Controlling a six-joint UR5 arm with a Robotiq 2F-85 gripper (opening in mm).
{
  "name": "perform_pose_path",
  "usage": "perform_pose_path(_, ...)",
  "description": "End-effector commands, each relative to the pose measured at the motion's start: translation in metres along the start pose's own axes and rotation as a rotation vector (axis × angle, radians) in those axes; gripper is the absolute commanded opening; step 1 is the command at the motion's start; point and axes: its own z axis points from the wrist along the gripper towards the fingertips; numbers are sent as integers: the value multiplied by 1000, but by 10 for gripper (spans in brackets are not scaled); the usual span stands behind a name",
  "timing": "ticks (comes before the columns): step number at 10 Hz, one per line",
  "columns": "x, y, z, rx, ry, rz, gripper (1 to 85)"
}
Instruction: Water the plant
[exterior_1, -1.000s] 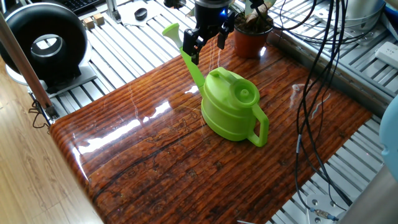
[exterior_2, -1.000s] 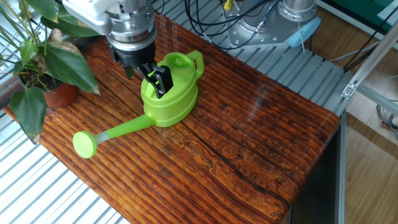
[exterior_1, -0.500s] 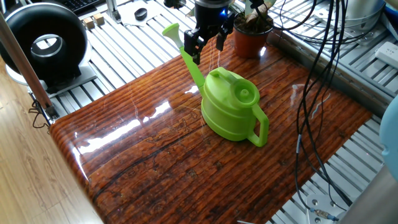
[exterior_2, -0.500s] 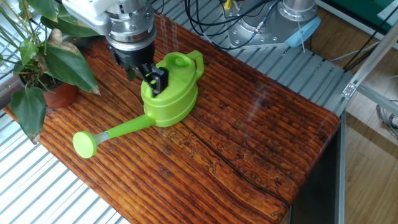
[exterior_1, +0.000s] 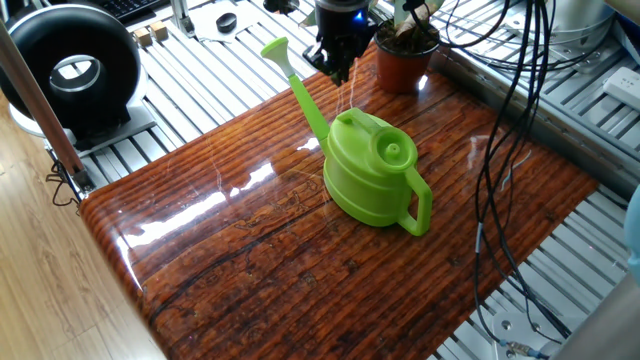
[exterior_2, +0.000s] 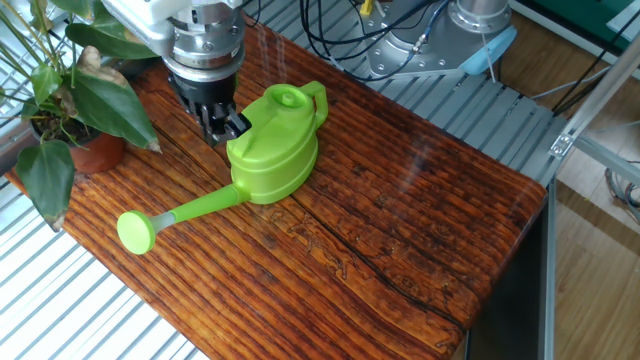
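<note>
The plant has broad dark green leaves (exterior_2: 95, 95) and stands in a terracotta pot (exterior_1: 403, 66) at the table's far corner; the pot also shows in the other fixed view (exterior_2: 97, 151). The lime-green watering can (exterior_1: 372, 167) stands upright mid-table, its spout toward the plant side, and also shows in the other fixed view (exterior_2: 272, 148). My gripper (exterior_1: 339, 64) hangs well above the table beside the can's body, near the spout's base, between can and pot. Its fingers are together and hold nothing. It also shows in the other fixed view (exterior_2: 226, 125).
The wooden tabletop (exterior_1: 250, 250) is glossy and ringed by slatted metal. A black ring-shaped device (exterior_1: 75, 65) stands off the table's left corner. Black cables (exterior_1: 510, 120) hang over the right side. A grey machine base (exterior_2: 440, 45) stands behind the table.
The gripper's fingers were apart over the can's top; they have now closed on nothing and drawn back a little toward the plant side. The can and plant have not moved.
</note>
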Motion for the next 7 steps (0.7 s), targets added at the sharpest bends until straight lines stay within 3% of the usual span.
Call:
perform_pose_path(1, 5, 2, -7, 2, 0, 25, 13)
perform_pose_path(5, 25, 23, -22, -62, 29, 36, 13)
perform_pose_path(7, 37, 25, -26, -64, 42, 40, 13)
